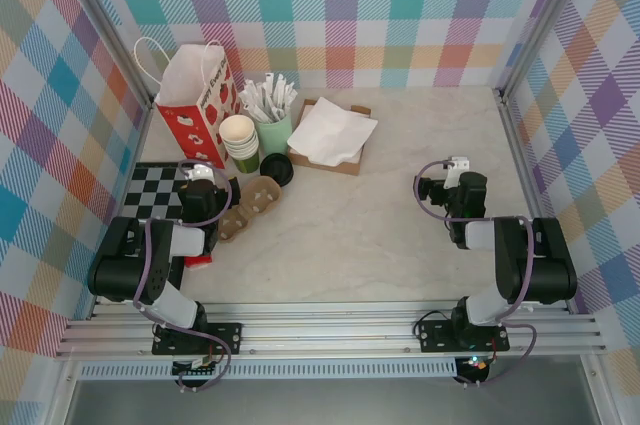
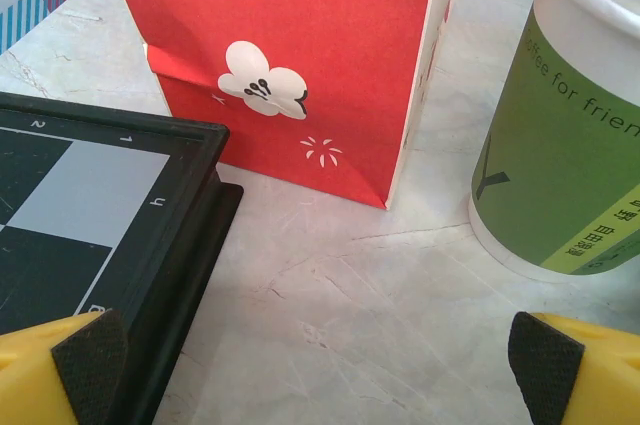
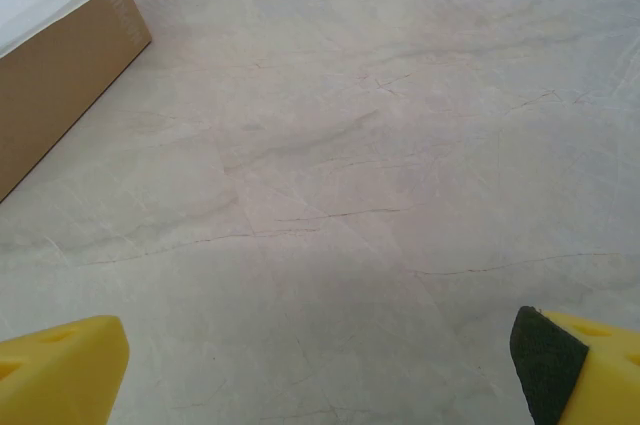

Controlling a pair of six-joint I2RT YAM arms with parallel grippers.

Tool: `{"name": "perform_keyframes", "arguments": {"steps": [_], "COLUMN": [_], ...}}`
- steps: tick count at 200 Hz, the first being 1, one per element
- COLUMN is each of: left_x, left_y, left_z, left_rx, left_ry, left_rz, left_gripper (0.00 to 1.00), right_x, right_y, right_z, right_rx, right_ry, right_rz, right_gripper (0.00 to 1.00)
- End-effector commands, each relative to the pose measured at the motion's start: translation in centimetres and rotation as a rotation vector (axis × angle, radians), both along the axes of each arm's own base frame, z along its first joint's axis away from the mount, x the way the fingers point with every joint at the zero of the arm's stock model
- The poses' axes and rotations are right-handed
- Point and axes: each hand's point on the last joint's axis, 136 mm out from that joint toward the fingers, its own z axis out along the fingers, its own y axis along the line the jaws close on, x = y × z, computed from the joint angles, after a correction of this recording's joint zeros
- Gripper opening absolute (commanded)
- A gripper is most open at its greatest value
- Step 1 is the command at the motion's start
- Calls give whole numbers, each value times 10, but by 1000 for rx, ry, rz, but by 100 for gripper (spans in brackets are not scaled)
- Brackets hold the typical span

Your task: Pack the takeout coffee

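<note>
The takeout coffee is out of view. A stack of lidless cream-and-green cups [image 1: 240,142] stands beside the red paper bag [image 1: 195,95], and a loose black lid [image 1: 277,169] lies flat just right of the stack. My left gripper [image 1: 200,175] hovers low over the table, open and holding nothing. It faces the bag [image 2: 300,65], with the bottom cup of the stack [image 2: 570,145] to its right. My right gripper [image 1: 457,167] is open over bare table [image 3: 330,195], nothing between its fingers.
A black checkerboard [image 1: 160,190] lies at the left, its edge [image 2: 170,245] close to my left fingertip [image 2: 90,365]. A cardboard cup carrier [image 1: 250,207] sits in front of the cups. A green cup of sachets [image 1: 273,125] and a napkin box [image 1: 330,135] stand behind.
</note>
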Motion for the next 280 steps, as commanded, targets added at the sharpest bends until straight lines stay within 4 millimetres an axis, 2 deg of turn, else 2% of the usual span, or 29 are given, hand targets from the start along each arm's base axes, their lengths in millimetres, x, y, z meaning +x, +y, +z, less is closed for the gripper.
{"name": "perform_keyframes", "arguments": {"steps": [1, 182, 206, 220, 247, 259, 266, 280], "left_x": [5, 5, 3, -6, -39, -54, -69, -84], "left_y": [-6, -7, 2, 6, 21, 26, 30, 22], "left_z": [7, 11, 34, 51, 93, 112, 114, 131], "left_rx": [-3, -4, -3, -37, -131, -179, -211, -327], "left_ry": [-29, -27, 14, 37, 20, 44, 103, 195], "left_rz": [-25, -28, 34, 80, 283, 370, 433, 477], "left_gripper": [100, 100, 100, 100, 100, 100, 100, 100], "right_x": [5, 5, 6, 0, -13, -21, -26, -35], "right_y": [5, 5, 9, 8, 12, 22, 25, 28], "right_z": [11, 11, 26, 35, 66, 77, 83, 91], "right_rx": [8, 9, 11, 37, 204, 308, 367, 500], "right_ry": [-40, -43, -26, 59, 122, 163, 200, 286], "right_rz": [23, 25, 50, 28, -33, -28, -43, -119], "right_gripper": [100, 100, 100, 100, 100, 100, 100, 100]}}
